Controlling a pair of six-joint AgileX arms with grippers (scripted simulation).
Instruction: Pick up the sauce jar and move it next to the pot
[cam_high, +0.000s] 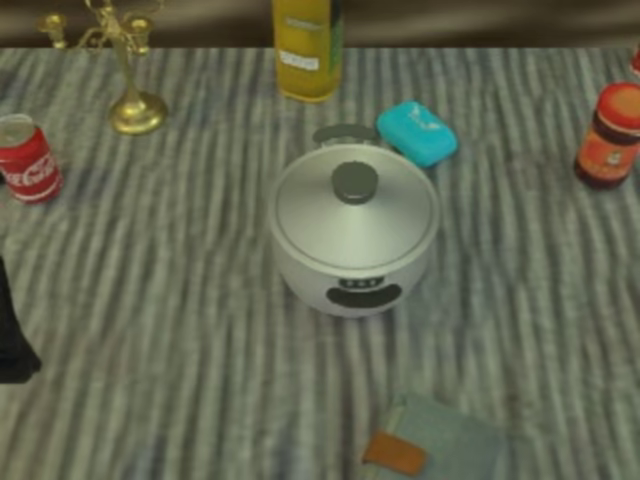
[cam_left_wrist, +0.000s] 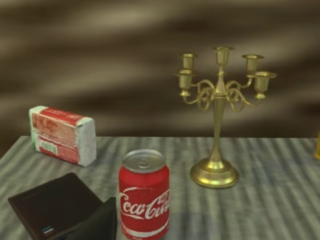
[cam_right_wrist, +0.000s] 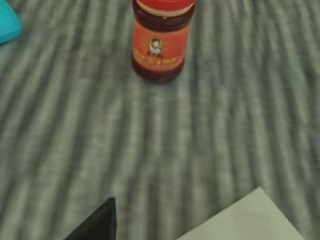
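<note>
The sauce jar (cam_high: 608, 135), with a red lid and an orange label, stands upright at the table's far right edge. In the right wrist view the jar (cam_right_wrist: 161, 42) stands ahead of my right gripper (cam_right_wrist: 97, 225), well apart from it; only a dark tip of that gripper shows. The silver-grey pot (cam_high: 353, 228) with its lid and dark knob sits in the middle of the table, far left of the jar. My left gripper (cam_high: 12, 345) is parked at the left edge, and the same gripper (cam_left_wrist: 100, 222) sits well in front of the red soda can (cam_left_wrist: 144, 195).
A teal soap bar (cam_high: 417, 132) lies between pot and jar, a tall yellow bottle (cam_high: 307, 45) behind the pot. A gold candelabra (cam_high: 130, 70) and the soda can (cam_high: 28, 158) stand at the left. A pale pouch (cam_high: 440, 445) lies at the front. A dark wallet (cam_left_wrist: 50, 207) and a red-white packet (cam_left_wrist: 62, 135) lie near my left gripper.
</note>
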